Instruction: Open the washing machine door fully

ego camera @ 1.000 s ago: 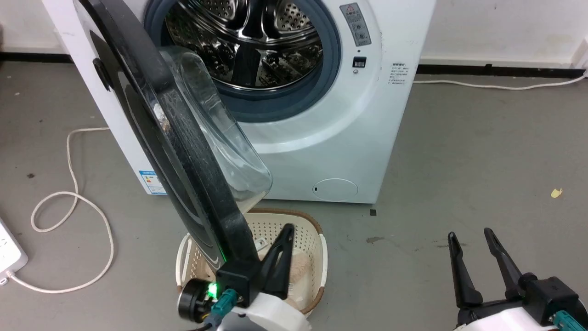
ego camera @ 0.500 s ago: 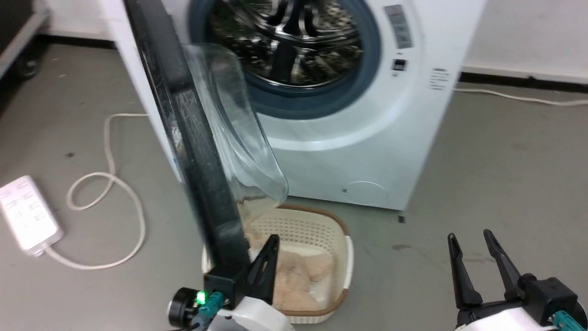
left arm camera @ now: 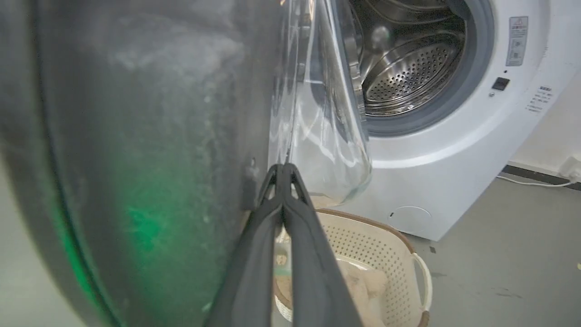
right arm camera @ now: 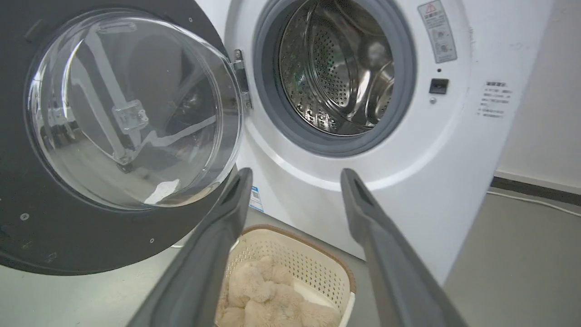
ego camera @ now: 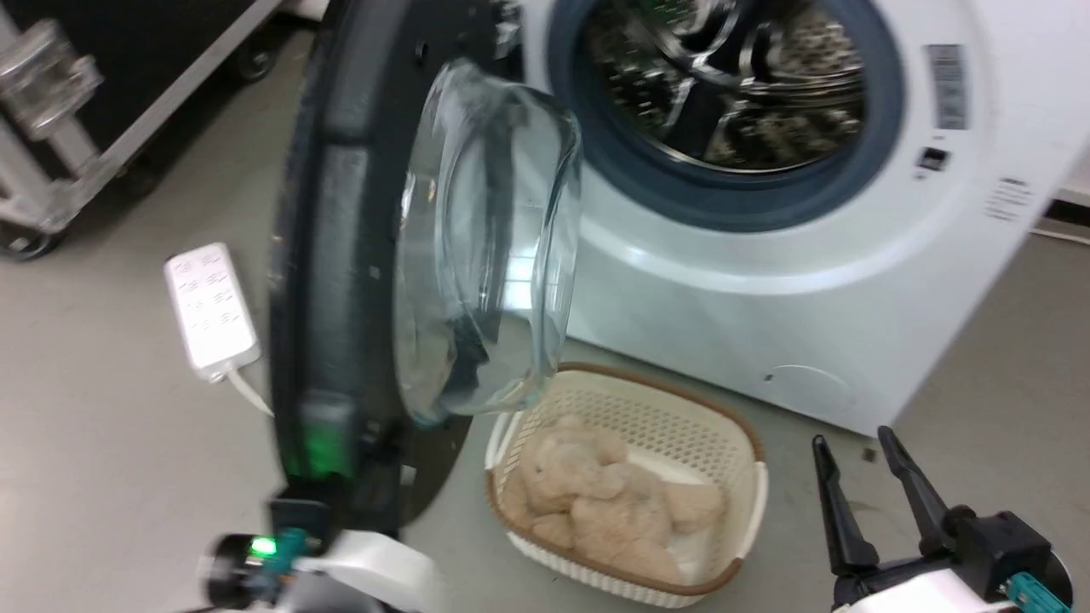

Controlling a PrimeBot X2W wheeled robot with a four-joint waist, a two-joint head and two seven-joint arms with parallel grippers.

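Note:
The washing machine door [ego camera: 332,255] stands swung out to the left of the drum opening [ego camera: 732,77], black rim edge-on, its clear glass bowl [ego camera: 485,247] bulging right. My left gripper [left arm camera: 282,170] is shut, its tips pressed against the door [left arm camera: 136,136] on its inner face beside the glass bowl [left arm camera: 327,113]. In the head view its wrist [ego camera: 281,545] glows green under the door's lower edge. My right gripper [ego camera: 851,443] is open, low at the right, apart from the machine. In the right wrist view the right gripper [right arm camera: 296,175] points at the machine's front below the drum opening.
A cream basket [ego camera: 749,477] holding a tan plush toy [ego camera: 596,502] sits on the floor just below the door and in front of the white machine [ego camera: 766,298]. A white power strip [ego camera: 209,306] lies left of the door. A black wheeled case [ego camera: 111,68] stands at the far left.
The head camera has turned, shifting the whole picture. The door has swung further away from the drum opening with my shut left gripper against it. The right gripper has stayed open.

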